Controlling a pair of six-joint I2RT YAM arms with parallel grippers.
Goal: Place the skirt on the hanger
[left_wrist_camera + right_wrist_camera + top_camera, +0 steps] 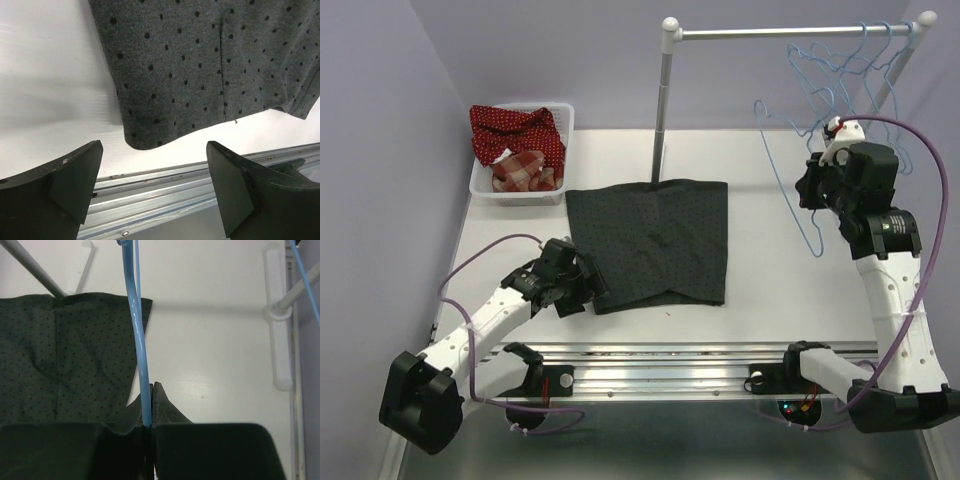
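The dark grey dotted skirt (650,240) lies flat on the white table's middle. My left gripper (588,288) is open and empty just off the skirt's near-left corner. In the left wrist view the skirt's corner (200,65) lies ahead of the open gripper (155,165), with nothing between the fingers (75,175). My right gripper (812,188) is raised at the right and shut on a light-blue wire hanger (816,248). In the right wrist view the hanger wire (137,330) runs up from the shut gripper (150,405), with the skirt (65,355) below to the left.
A white basket (566,150) at the back left holds a red dotted garment (515,128) and a plaid cloth (520,172). A rack pole (663,110) stands behind the skirt; its rail (770,33) carries several more blue hangers (850,60). A metal rail (175,190) edges the table's near side.
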